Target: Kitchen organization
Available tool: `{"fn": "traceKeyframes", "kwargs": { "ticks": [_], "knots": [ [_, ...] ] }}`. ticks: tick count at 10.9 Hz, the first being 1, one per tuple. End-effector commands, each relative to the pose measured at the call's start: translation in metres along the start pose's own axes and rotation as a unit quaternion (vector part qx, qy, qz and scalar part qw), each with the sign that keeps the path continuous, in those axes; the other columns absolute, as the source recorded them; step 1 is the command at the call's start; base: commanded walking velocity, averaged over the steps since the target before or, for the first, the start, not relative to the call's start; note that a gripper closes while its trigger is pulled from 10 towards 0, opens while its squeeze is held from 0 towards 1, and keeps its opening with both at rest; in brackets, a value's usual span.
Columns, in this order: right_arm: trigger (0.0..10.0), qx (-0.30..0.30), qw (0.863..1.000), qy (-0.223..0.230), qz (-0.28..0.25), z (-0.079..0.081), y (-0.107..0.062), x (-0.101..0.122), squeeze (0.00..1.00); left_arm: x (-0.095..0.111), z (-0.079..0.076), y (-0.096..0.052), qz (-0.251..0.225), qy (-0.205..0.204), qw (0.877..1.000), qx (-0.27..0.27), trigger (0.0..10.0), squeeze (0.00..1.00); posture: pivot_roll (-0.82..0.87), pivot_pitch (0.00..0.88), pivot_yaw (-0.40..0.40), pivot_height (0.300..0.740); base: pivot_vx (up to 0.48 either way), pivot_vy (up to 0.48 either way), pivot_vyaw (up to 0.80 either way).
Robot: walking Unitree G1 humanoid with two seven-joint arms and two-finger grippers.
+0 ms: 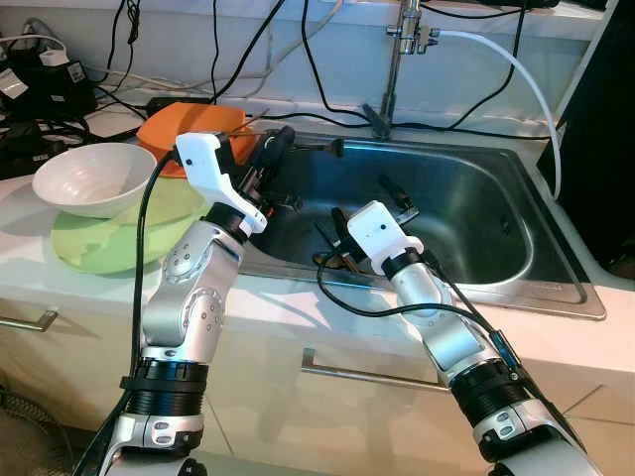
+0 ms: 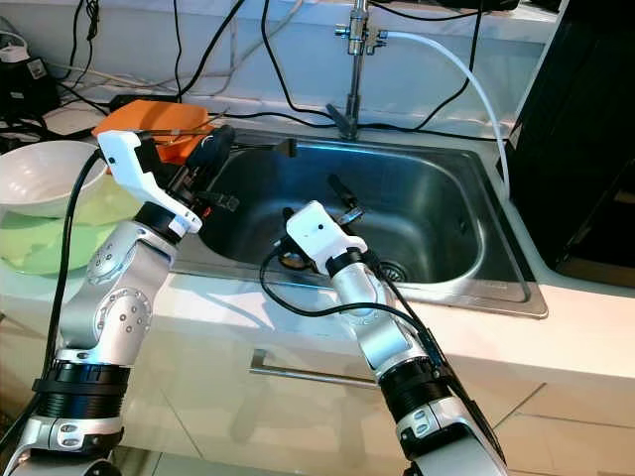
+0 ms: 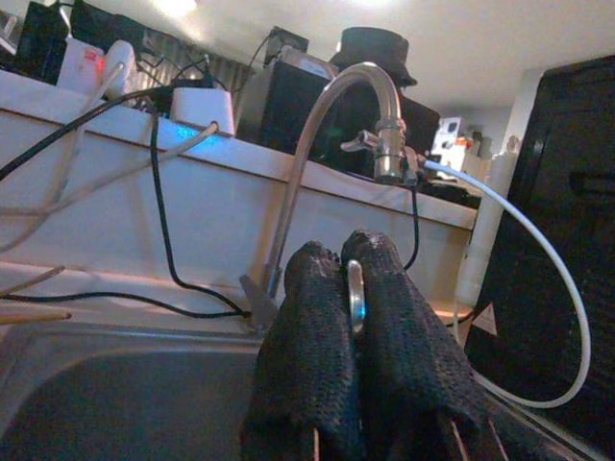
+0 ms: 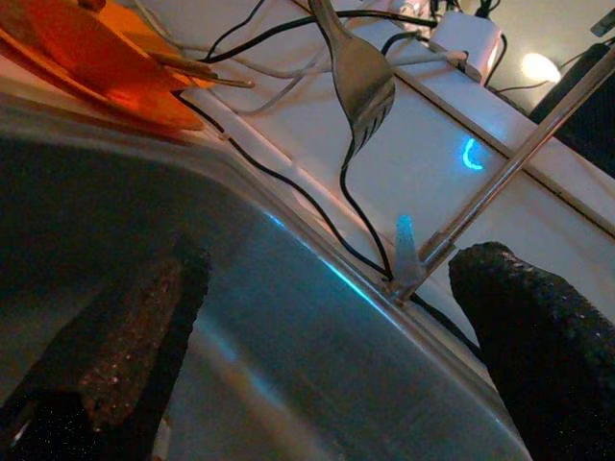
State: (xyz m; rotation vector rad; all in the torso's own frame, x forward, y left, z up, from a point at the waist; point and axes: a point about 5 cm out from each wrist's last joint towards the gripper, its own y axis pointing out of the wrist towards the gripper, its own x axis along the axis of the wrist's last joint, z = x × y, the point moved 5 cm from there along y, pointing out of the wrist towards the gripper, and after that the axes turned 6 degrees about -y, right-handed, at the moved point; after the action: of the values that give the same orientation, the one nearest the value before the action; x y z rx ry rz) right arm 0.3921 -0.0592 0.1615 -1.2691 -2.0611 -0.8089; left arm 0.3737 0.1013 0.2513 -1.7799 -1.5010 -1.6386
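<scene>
The left pincer (image 1: 281, 139) is hovering over the near-left corner of the stainless sink (image 1: 476, 213), its black fingers (image 3: 317, 327) clenched on a fork (image 4: 357, 72). In the left wrist view only a thin sliver of the metal handle is peeking out between the two pads; the rest of the handle is hidden inside the grip. In the right wrist view the fork's tines are hanging into the frame from above, cut off at the top edge, so the gripping point is not visible there.

The right pincer (image 1: 397, 198) is held about level above the sink basin, toward its middle, with its fingers (image 4: 135, 336) spread wide and nothing between them. Its fingertips are hard to make out in the head views, since the white wrist housing is covering part of them. Something dark and brownish is lying on the sink floor just beside that wrist, but it is too shadowed to identify.

Left of the sink, on the tabletop (image 1: 298, 307), an orange plate (image 1: 189, 124) is sitting just behind the left pincer, with what look like chopsticks (image 4: 207, 72) resting on it. Further left of the sink, a white bowl (image 1: 94, 178) is standing on a green plate (image 1: 109, 248). The faucet (image 1: 395, 59) is rising behind the sink's back rim, with a white hose (image 1: 516, 69) looping off to the sink's right side. Black cables (image 1: 238, 59) are trailing along the wall behind the sink.
</scene>
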Motion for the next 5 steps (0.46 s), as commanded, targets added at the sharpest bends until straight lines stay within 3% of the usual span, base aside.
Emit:
{"fn": "traceKeyframes", "kwargs": {
  "ticks": [1,3,4,5],
  "knots": [
    [10.0,-0.002,1.0,-0.006,-0.008,-0.002,0.003,0.004,1.0,0.001,0.0,0.0,0.0,-0.002,1.0,-0.003,10.0,0.0,0.21,0.0,0.017,0.74,0.0,0.0,0.0],
    [10.0,-0.004,1.0,-0.021,-0.011,-0.001,0.003,0.004,1.0,0.0,0.001,-0.002,0.005,-0.015,1.0,-0.004,10.0,0.0,0.21,0.0,0.016,0.74,0.0,0.0,0.0],
    [10.0,0.008,0.997,-0.066,-0.028,0.01,0.004,0.012,0.0,-0.046,-0.011,-0.017,0.105,-0.036,0.993,-0.039,10.0,0.0,0.21,0.0,0.018,0.74,0.0,0.0,0.0],
    [10.0,0.009,0.997,-0.069,-0.03,0.011,0.005,0.013,0.0,-0.051,-0.011,-0.018,0.115,-0.037,0.992,-0.042,10.0,0.0,0.21,0.0,0.018,0.74,0.0,0.0,0.0]
  ]
}}
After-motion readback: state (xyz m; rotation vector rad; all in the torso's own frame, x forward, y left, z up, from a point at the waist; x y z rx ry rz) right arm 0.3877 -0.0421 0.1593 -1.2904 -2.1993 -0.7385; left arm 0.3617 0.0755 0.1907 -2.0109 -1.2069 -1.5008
